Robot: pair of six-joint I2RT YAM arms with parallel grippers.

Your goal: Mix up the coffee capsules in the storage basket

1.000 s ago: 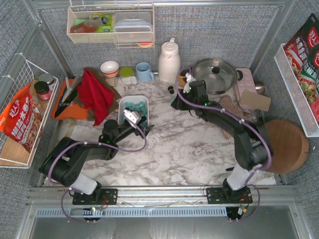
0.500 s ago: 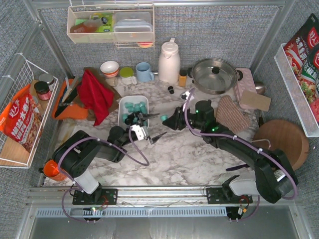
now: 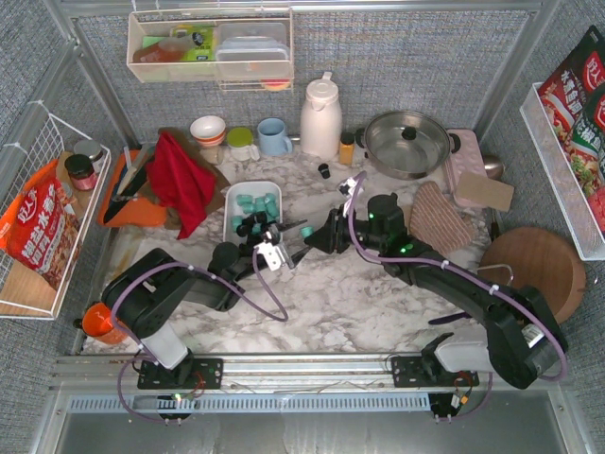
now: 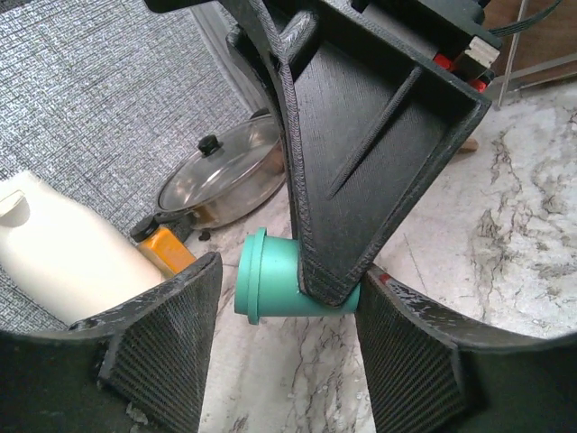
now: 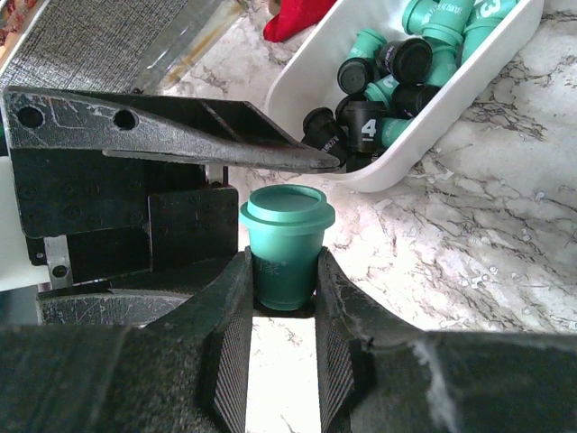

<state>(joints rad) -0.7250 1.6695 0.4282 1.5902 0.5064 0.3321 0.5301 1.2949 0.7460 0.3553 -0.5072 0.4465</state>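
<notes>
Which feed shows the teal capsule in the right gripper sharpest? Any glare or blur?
Right wrist: teal capsule crisp in the right gripper, no glare, top-left background soft. Left wrist: capsule sharp, partly hidden by that gripper. Top: evenly lit, capsule tiny.

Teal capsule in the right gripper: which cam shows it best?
Right wrist. The teal capsule stands upright and unblocked there, pinched at its body by the right gripper, with the whole rim visible. Left wrist shows only its rim end; that gripper covers the rest. Top external gives just a tiny teal speck.
</notes>
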